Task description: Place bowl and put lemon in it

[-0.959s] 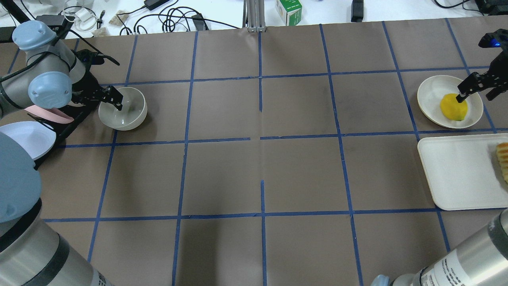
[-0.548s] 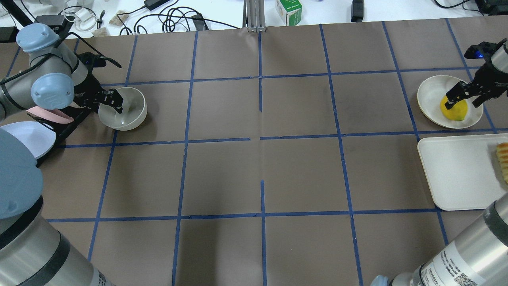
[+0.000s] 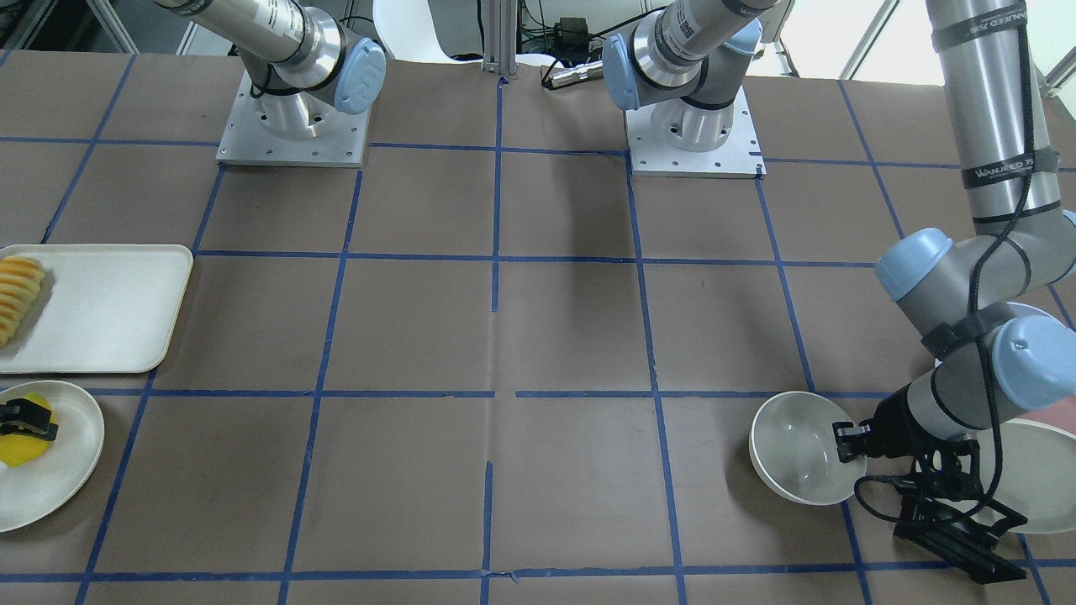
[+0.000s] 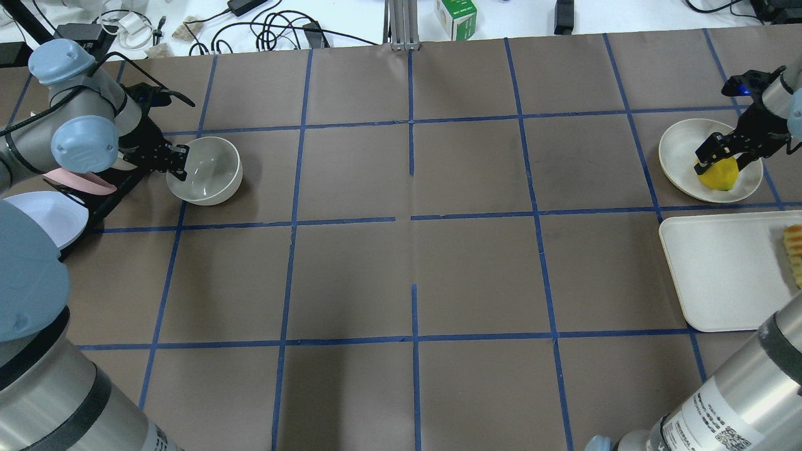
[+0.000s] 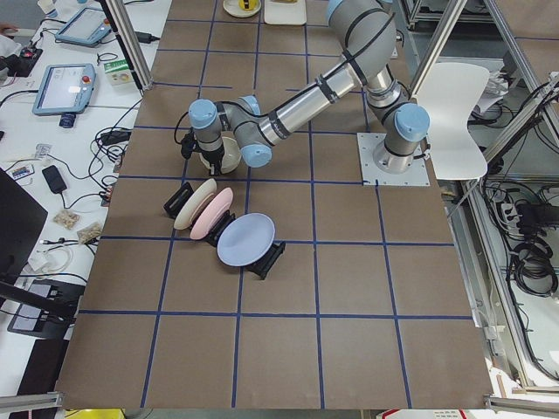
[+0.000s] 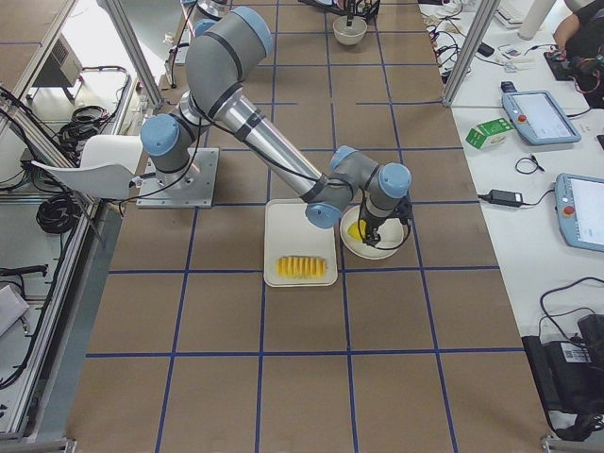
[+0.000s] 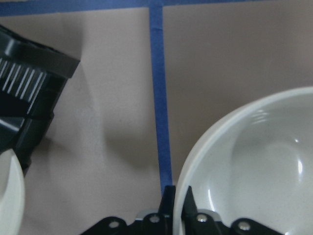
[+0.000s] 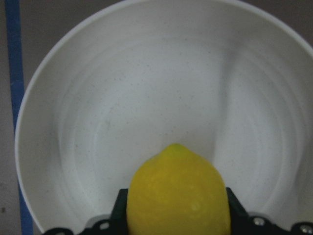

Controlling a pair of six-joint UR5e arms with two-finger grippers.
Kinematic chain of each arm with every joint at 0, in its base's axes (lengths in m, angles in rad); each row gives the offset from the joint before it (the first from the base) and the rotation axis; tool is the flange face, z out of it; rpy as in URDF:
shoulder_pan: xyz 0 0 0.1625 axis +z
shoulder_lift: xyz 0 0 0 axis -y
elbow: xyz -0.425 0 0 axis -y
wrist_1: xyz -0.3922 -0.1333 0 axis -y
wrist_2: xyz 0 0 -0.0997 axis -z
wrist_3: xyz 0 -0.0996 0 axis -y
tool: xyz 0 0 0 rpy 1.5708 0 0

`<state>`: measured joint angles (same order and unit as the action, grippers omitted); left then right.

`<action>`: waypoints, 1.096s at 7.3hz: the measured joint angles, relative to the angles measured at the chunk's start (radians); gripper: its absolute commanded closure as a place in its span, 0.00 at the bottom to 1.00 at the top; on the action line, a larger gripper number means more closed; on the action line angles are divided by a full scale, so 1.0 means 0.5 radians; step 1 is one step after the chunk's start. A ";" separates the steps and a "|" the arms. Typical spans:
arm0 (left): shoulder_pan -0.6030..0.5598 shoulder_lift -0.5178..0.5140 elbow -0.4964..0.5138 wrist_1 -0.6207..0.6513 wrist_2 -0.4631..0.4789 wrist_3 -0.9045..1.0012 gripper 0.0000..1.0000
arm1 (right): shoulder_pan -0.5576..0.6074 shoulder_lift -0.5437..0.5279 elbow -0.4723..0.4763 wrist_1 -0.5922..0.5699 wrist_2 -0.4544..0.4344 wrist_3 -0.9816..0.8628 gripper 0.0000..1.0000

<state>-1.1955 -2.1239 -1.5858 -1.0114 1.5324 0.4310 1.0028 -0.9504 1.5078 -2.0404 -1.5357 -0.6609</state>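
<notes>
The off-white bowl (image 4: 207,172) is at the table's left side, also seen in the front view (image 3: 790,441) and the left wrist view (image 7: 254,161). My left gripper (image 4: 178,160) is shut on the bowl's near-left rim, one finger inside and one outside. The yellow lemon (image 4: 718,176) lies in a shallow white plate (image 4: 673,147) at the far right. My right gripper (image 4: 720,161) is over the lemon with its fingers closing on both sides, as the right wrist view shows around the lemon (image 8: 178,196).
A white tray (image 4: 720,269) holding sliced ridged yellow food (image 4: 794,254) lies just in front of the lemon's plate. A black dish rack (image 4: 103,197) with a pink plate and a lilac plate (image 4: 44,216) stands left of the bowl. Cables lie beyond the far edge.
My left gripper has moved the bowl slightly to the right, away from the rack. My right gripper has come in over the lemon and is closing on it.
</notes>
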 measured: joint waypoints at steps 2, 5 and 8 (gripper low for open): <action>-0.003 0.039 0.044 -0.095 0.002 0.000 1.00 | 0.010 -0.008 -0.010 0.002 0.011 -0.004 0.72; -0.115 0.152 0.066 -0.327 -0.089 -0.035 1.00 | 0.044 -0.224 -0.036 0.142 0.006 -0.008 0.71; -0.644 0.262 0.033 -0.352 -0.270 -0.627 1.00 | 0.047 -0.699 -0.032 0.587 -0.005 -0.003 0.71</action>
<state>-1.5176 -1.9932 -1.5693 -1.1875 1.3975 0.1173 1.0261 -1.3000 1.4919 -1.7471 -1.5381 -0.6626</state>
